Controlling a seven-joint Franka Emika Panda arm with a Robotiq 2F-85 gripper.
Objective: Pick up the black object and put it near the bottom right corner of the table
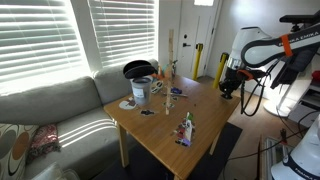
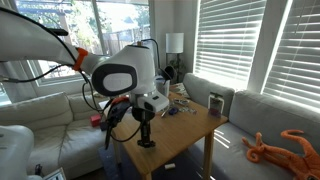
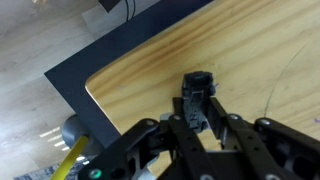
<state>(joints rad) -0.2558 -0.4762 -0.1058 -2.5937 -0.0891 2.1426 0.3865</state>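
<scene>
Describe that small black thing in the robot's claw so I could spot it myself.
Find the light wooden table beside the sofa, then the corner where the robot's gripper hangs. The black object is right in it, held between the fingers. It is alone at that corner; everything else, like the can, sits away from it.

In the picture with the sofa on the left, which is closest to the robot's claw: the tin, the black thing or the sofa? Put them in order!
1. Black object: held in the gripper, at the table corner.
2. Tin: across the table, on the sofa side.
3. Sofa: past the table's edge, behind the tin.
</scene>
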